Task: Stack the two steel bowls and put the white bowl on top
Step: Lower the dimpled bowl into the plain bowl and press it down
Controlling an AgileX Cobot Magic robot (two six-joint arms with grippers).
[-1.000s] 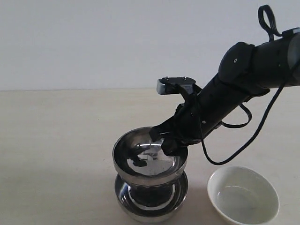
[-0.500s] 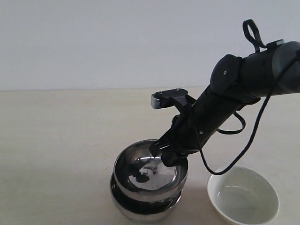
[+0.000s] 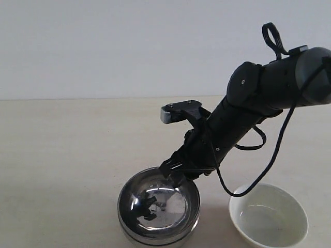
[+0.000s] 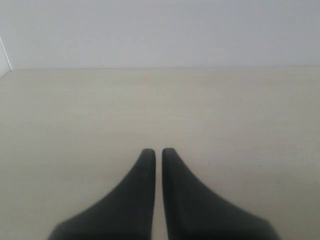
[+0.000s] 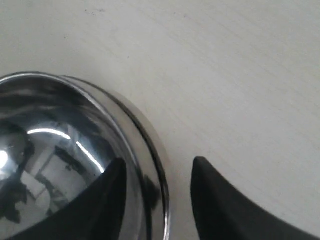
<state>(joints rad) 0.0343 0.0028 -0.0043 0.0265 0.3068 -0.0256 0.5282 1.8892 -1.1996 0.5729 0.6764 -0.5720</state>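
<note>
Two steel bowls (image 3: 158, 209) sit nested at the front edge of the bench (image 3: 62, 155), white bowl (image 3: 268, 215) near the front right corner; the right hand (image 3: 176, 177), spread astride their rim, could snag it when lifting and tip the stack.

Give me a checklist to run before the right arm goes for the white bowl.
1. Two steel bowls nested one inside the other: ok.
2. Right gripper open: ok; one finger sits inside the stack's rim, one outside.
3. Right gripper free to move sideways: not ok; it probably has to lift off the rim first.
4. White bowl upright on the table, apart from the stack: ok.
5. Left gripper shut, holding nothing: ok.
6. Stack seated level: cannot tell.
</note>
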